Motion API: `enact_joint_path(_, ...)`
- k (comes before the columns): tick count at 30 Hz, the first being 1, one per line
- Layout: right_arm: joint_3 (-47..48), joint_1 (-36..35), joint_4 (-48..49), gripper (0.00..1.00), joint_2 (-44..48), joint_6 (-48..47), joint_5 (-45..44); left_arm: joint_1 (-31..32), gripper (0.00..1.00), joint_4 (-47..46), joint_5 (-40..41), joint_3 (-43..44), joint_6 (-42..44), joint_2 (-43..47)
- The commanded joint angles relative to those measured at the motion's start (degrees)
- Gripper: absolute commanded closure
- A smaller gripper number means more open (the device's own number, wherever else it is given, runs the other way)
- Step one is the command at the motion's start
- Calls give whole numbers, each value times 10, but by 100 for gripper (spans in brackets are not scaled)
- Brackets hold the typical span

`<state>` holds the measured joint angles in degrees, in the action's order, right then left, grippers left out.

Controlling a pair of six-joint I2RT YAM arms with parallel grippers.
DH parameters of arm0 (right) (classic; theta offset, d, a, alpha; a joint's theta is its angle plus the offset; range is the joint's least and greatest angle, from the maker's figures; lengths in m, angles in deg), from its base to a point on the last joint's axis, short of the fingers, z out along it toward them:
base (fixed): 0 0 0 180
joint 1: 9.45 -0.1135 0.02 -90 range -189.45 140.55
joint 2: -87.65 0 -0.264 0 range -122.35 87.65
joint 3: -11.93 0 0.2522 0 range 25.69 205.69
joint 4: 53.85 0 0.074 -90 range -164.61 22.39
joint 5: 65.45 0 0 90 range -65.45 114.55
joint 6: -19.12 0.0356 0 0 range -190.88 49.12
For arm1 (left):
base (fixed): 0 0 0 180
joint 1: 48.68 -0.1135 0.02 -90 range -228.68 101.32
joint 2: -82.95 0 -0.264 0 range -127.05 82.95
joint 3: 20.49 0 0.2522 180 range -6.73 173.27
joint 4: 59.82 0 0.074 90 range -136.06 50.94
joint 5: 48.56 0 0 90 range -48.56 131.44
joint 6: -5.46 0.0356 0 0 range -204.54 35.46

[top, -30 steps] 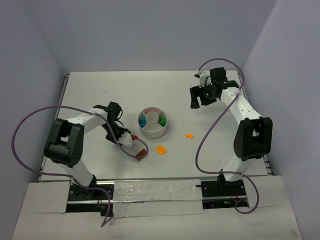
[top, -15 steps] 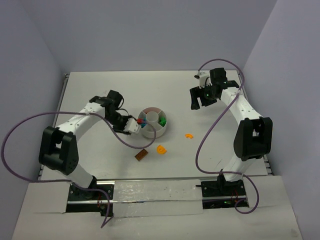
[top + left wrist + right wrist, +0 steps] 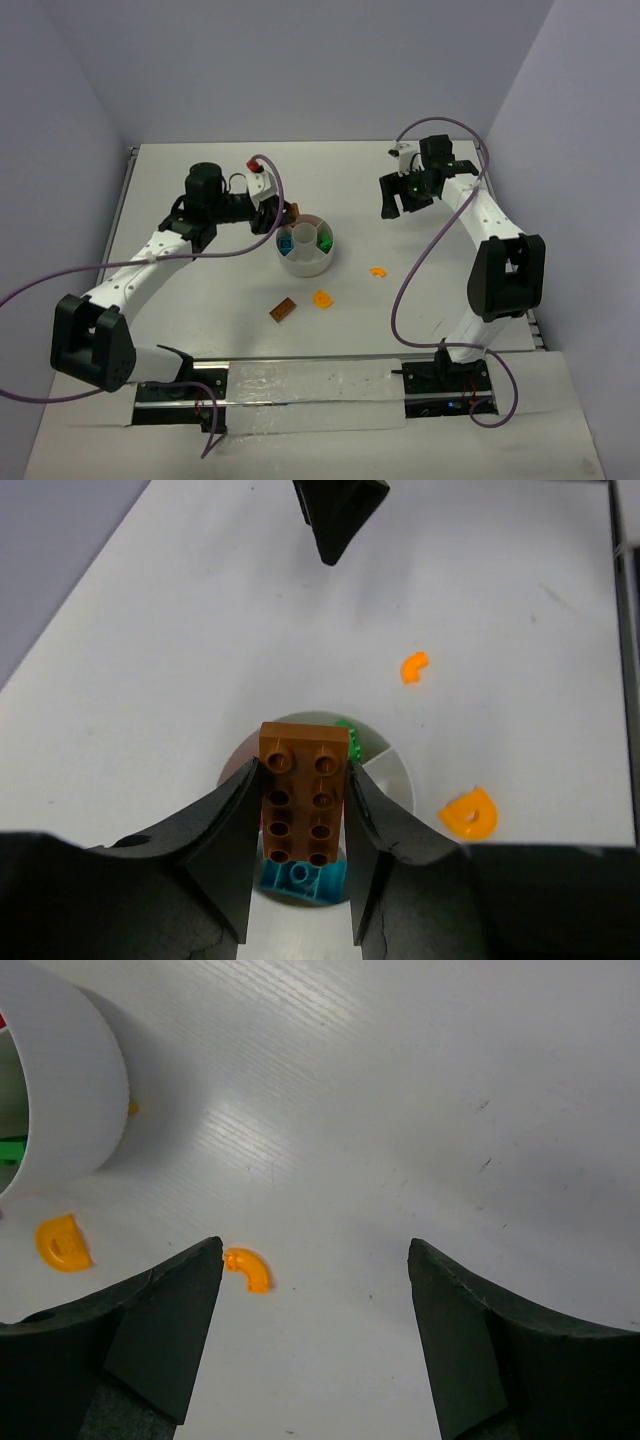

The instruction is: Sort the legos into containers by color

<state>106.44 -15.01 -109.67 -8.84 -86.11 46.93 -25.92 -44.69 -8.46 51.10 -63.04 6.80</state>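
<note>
Smooth, slight sheen: flat brown studded plastic brick (image 3: 303, 805). Matt, finely grained black plastic: left claw (image 3: 303, 768). Satin-smooth wall: round white plastic dish (image 3: 70, 1090). Glossy: small orange curved plastic piece (image 3: 248, 1268). Matt, fine linear grain, few dark scuffs: white tabletop (image 3: 400, 1110).

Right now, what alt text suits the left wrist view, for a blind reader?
The left tool holds a brown lego over the white dish, a teal lego showing below it. A curved orange lego and a half-round orange lego lie on the table.
</note>
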Motion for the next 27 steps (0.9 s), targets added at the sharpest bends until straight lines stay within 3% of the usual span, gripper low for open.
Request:
enact_joint_path(1, 31, 5, -7, 18, 11, 3, 3, 3, 100, -198, -21, -9, -210, -38)
enact_joint_path(10, 36, 5, -11, 18, 7, -3, 0, 7, 100, -307, -4, -33, -298, -78)
enact_joint_path(27, 28, 5, -10, 18, 10, -5, -8, 16, 91, -327, 18, -39, -271, -160)
